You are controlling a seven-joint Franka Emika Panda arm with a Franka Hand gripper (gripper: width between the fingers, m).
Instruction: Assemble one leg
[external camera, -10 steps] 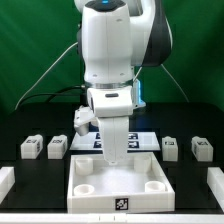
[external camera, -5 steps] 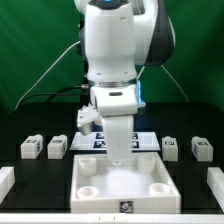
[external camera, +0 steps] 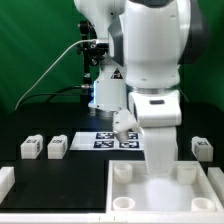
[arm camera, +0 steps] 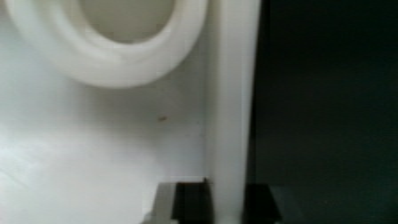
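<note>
The large white tray (external camera: 150, 195) with a raised rim lies at the front right of the exterior view. My gripper (external camera: 160, 168) reaches down onto its far rim. In the wrist view the two dark fingers (arm camera: 192, 205) straddle the tray's white rim wall (arm camera: 231, 100), and the gripper (arm camera: 230, 203) is shut on it. A round socket (arm camera: 125, 40) shows on the tray floor beside the rim. Two small white legs (external camera: 30, 148) (external camera: 57, 147) stand at the exterior view's left. A third leg (external camera: 201, 149) stands at its right, clear of the arm.
The marker board (external camera: 105, 140) lies on the black table behind the tray, partly covered by the arm. A white block (external camera: 5, 181) sits at the front left edge. The tray's right side runs out of frame. A green curtain closes the back.
The arm has swung to the exterior view's right. The tray has moved right with it, from the middle front to the right front. The legs have not moved.
</note>
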